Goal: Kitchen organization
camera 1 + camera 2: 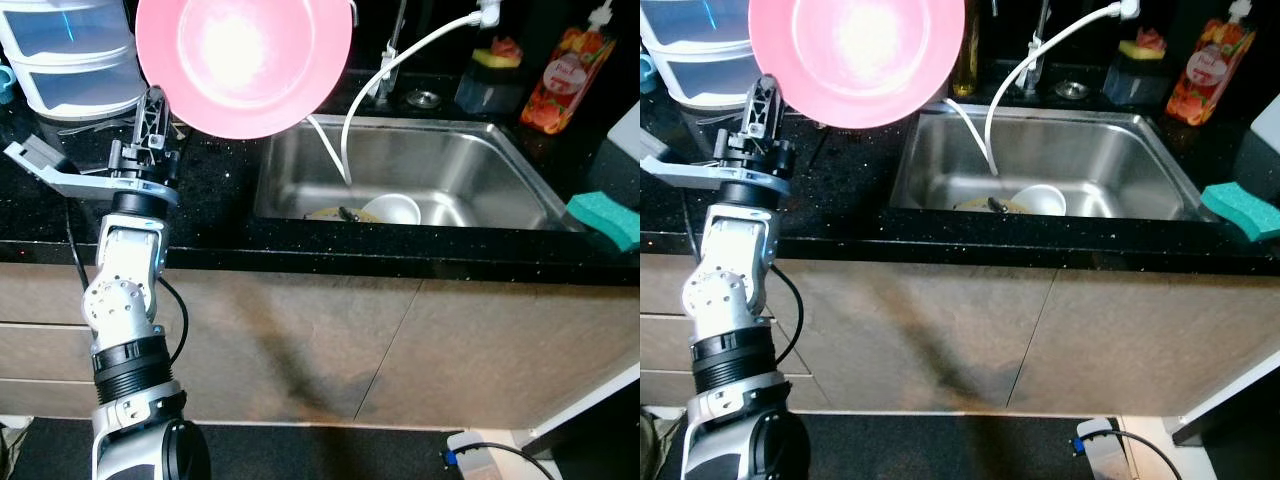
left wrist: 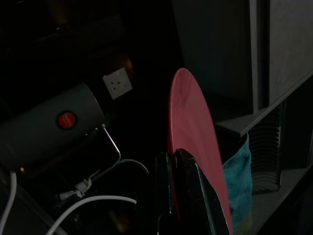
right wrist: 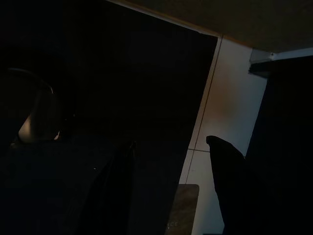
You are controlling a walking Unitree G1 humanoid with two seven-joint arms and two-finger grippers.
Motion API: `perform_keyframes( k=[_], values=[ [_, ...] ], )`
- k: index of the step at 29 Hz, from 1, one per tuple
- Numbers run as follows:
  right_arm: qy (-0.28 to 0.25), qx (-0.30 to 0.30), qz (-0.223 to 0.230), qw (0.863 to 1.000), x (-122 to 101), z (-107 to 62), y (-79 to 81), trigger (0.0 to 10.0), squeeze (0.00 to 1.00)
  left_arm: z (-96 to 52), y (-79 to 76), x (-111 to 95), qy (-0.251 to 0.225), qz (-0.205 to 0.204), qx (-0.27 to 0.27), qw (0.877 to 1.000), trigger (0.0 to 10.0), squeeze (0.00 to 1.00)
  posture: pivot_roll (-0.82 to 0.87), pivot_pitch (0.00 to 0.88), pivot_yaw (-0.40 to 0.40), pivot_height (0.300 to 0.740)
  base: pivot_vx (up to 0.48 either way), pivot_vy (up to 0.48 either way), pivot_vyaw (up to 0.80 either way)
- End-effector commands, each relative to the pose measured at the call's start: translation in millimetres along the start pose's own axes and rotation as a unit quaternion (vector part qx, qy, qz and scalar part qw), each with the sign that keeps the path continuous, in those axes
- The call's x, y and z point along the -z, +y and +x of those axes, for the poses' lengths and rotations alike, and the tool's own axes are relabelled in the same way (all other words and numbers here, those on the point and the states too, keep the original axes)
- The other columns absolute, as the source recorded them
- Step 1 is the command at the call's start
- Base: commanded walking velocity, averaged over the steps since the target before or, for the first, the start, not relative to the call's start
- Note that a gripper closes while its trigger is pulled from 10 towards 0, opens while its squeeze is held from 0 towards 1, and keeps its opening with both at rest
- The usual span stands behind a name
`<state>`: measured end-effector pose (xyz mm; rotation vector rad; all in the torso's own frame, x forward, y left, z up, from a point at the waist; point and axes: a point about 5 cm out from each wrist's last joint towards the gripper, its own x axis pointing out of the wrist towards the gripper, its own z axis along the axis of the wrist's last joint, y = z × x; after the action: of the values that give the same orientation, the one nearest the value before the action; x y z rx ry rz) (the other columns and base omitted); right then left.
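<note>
A large pink plate (image 1: 245, 60) is held up on edge above the black counter, left of the sink. My left gripper (image 1: 158, 102) is shut on the plate's lower left rim, its arm rising from the counter's front edge. In the left wrist view the pink plate (image 2: 193, 142) stands edge-on between the two black fingers of the gripper (image 2: 178, 156). The steel sink (image 1: 480, 165) holds a white bowl (image 1: 392, 208) and some dishes beneath it. In the dark right wrist view my right gripper (image 3: 171, 143) hangs open with nothing between its fingers.
A white hose (image 1: 380, 75) curves from the tap into the sink. A green sponge (image 1: 605, 215) lies on the counter's right edge. A red soap pouch (image 1: 565, 80) stands at the back right. Plastic drawers (image 1: 70, 55) stand at the back left.
</note>
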<state>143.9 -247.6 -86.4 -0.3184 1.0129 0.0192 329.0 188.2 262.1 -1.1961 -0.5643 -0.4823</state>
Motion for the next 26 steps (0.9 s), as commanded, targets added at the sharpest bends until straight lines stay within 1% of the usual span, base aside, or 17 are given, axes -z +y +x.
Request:
perform_keyframes(
  k=[1, 2, 4, 6, 12, 14, 16, 20, 22, 23, 24, 25, 26],
  values=[
    [0.002, -0.004, 0.005, 1.0, 0, 0.3, 2.1, 10.0, 0.0, 0.4, 1.0, -1, 0.004, 0.007, -0.003, 1.0, 10.0, 0.0, -0.03, 0.0, -0.032, 0.74, 0.0, 0.0, 0.0],
    [0.002, -0.004, 0.005, 1.0, 0, 0.3, 2.1, 10.0, 0.0, 0.4, 0.9, -1, 0.004, 0.007, -0.002, 1.0, 10.0, 0.0, -0.03, 0.0, -0.032, 0.74, 0.0, 0.0, 0.0],
    [0.002, -0.004, 0.005, 1.0, 0, 0.3, 2.2, 10.0, 0.0, 0.7, -0.6, 0, 0.012, 0.023, 0.004, 1.0, 10.0, 0.0, -0.03, 0.0, -0.032, 0.74, 0.0, 0.0, 0.0],
    [0.002, -0.004, 0.005, 1.0, 0, 0.4, 2.2, 10.0, 0.0, 0.7, -0.8, 0, 0.015, 0.029, 0.005, 0.999, 10.0, 0.0, -0.03, 0.0, -0.032, 0.74, 0.277, 0.0, 0.0],
    [0.002, -0.006, 0.005, 1.0, -1, 0.5, 2.8, 10.0, 0.0, 2.0, -2.6, -2, 0.022, 0.051, 0.009, 0.998, 10.0, 0.0, -0.03, 0.0, -0.029, 0.74, 0.361, 0.0, 0.0],
    [0.002, -0.006, 0.005, 1.0, -1, 0.5, 2.8, 10.0, 0.0, 2.0, -2.6, -2, 0.022, 0.051, 0.009, 0.998, 10.0, 0.0, -0.03, 0.0, -0.029, 0.74, 0.371, 0.0, 0.0],
    [0.002, -0.007, 0.004, 1.0, -1, 0.6, 2.9, 10.0, 0.0, 2.8, -5.6, -1, 0.028, 0.059, 0.015, 0.998, 10.0, 0.0, -0.03, 0.0, -0.03, 0.74, 0.375, 0.0, 0.0],
    [0.002, -0.007, 0.004, 1.0, -1, 0.6, 3.0, 10.0, 0.0, 3.7, -8.8, 2, 0.033, 0.065, 0.02, 0.997, 10.0, 0.0, -0.03, 0.0, -0.03, 0.74, 0.375, 0.0, 0.0],
    [0.002, -0.008, 0.003, 1.0, -1, 0.6, 2.9, 10.0, 0.0, 5.2, -14.1, 7, 0.047, 0.085, 0.03, 0.995, 10.0, 0.0, -0.03, 0.0, -0.031, 0.74, 0.379, 0.0, 0.0],
    [0.002, -0.008, 0.003, 1.0, -1, 0.6, 2.9, 10.0, 0.0, 5.2, -14.1, 7, 0.047, 0.085, 0.03, 0.995, 10.0, 0.0, -0.03, 0.0, -0.031, 0.74, 0.379, 0.0, 0.0],
    [0.003, -0.008, 0.002, 1.0, -1, 0.5, 2.7, 10.0, 0.0, 7.0, -21.9, 15, 0.075, 0.128, 0.051, 0.988, 10.0, 0.0, -0.03, 0.0, -0.033, 0.74, 0.352, 0.0, 0.0],
    [0.003, -0.008, 0.002, 1.0, -1, 0.5, 2.7, 10.0, 0.0, 7.0, -21.9, 15, 0.075, 0.128, 0.051, 0.988, 10.0, 0.0, -0.03, 0.0, -0.033, 0.74, 0.352, 0.0, 0.0],
    [0.003, -0.008, 0.001, 1.0, 0, 0.5, 2.6, 10.0, 0.0, 7.9, -27.6, 19, 0.09, 0.149, 0.066, 0.982, 10.0, 0.0, -0.03, 0.0, -0.033, 0.74, 0.345, 0.0, 0.0]
  ],
)
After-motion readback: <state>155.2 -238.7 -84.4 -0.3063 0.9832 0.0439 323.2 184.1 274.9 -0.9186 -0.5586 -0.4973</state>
